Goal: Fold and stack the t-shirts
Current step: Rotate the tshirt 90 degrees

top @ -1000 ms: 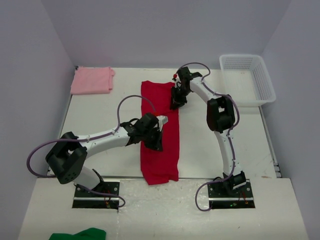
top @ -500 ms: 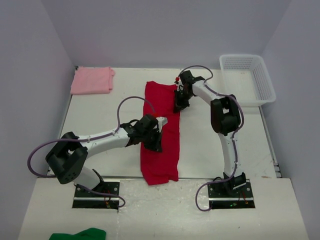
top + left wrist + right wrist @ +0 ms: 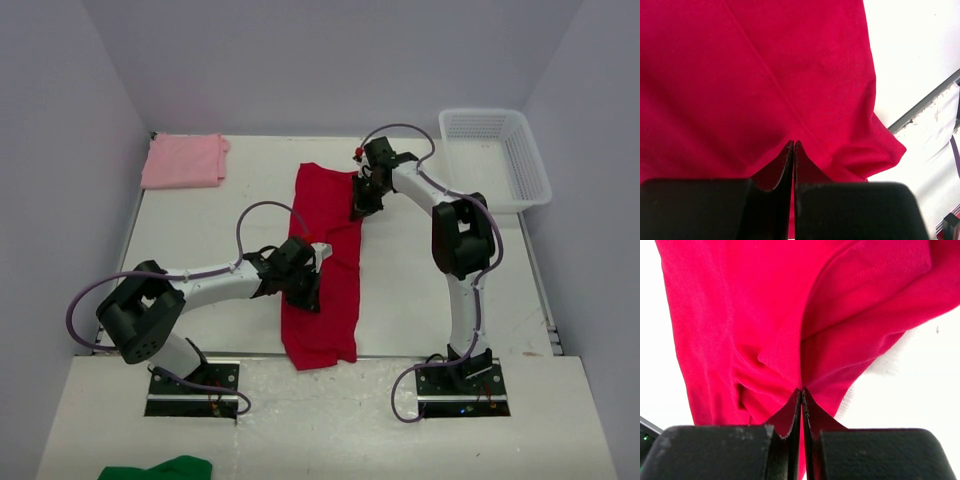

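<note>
We see the bright crimson red cloth tee (image 3: pixel 338 300) lying mid-way on the white bench (image 3: pixel 200 215) as a long strip running 12 to 6 o'clock, its far end rumpled. Our left tool (image 3: pixel 793 145) is pressed together w/ a fold of red cloth pinched between its black fingers, near the middle of the strip's width approx. two thirds of the way to its near end. The right tool (image 3: pixel 801 390) likewise pinches red cloth, jaws tight on a bunched fold at the strip's 3 o'clock edge, nearer the far end. The pale pink tee (image 3: pixel 183 160), folded to a small rectangle, sits flat at the bench's 10 o'clock corner, well apart from the red one. A white mesh plastic basket (image 3: pixel 530 165) stands at 2 o'clock.
</note>
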Robot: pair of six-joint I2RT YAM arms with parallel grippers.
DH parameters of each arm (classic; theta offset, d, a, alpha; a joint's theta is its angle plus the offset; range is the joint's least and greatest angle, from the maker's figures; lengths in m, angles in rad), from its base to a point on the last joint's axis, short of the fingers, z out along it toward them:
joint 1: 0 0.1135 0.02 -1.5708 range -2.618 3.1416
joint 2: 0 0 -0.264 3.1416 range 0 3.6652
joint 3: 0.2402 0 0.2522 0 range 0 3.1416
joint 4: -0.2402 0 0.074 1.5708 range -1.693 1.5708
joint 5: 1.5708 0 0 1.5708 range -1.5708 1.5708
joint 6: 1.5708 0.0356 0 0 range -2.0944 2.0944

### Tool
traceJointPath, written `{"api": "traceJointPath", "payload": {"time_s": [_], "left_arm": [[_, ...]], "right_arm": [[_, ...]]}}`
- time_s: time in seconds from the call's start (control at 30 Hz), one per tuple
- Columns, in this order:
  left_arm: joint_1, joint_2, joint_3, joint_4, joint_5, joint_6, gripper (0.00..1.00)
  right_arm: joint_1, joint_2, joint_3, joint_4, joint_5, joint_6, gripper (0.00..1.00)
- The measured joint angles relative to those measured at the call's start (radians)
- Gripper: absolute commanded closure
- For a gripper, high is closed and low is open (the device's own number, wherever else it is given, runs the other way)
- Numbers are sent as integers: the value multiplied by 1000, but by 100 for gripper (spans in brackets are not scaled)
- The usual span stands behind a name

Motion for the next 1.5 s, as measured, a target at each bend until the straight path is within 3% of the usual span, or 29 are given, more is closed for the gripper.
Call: {"api": "traceJointPath", "payload": {"time_s": [0.13, 0.23, 0.5, 0.73, 0.97, 1.2, 1.27, 1.3, 1.33, 1.37, 1.4, 1.5], "left_arm": [[0, 0, -1, 7, 0, 0, 100], [0, 1, 0, 15, 3, 0, 100], [0, 5, -2, 23, 4, 0, 100], [0, 5, -2, 23, 5, 1, 100], [0, 4, -9, 27, 5, 1, 100], [0, 4, -40, 29, 4, 1, 100], [0, 4, -40, 30, 4, 1, 100], [0, 4, -40, 31, 4, 1, 100], [0, 4, -40, 32, 4, 2, 100], [0, 4, -40, 33, 4, 2, 100], [0, 4, -40, 34, 4, 2, 100], [0, 4, -40, 36, 4, 2, 100]], "right_arm": [[2, -26, -54, 21, 2, 5, 100], [3, -37, -76, 23, 2, 6, 89], [3, -37, -76, 21, 2, -1, 87], [3, -37, -76, 24, -5, -1, 100], [5, -48, -101, 50, -11, 1, 100], [39, -195, -311, 118, -10, 25, 100], [66, -234, -358, 139, -10, 38, 90], [82, -255, -385, 159, -5, 45, 98], [101, -278, -415, 174, -2, 52, 98], [119, -301, -443, 186, -2, 61, 95], [135, -322, -468, 198, -2, 71, 82], [165, -355, -493, 201, 20, 95, 63]]}}
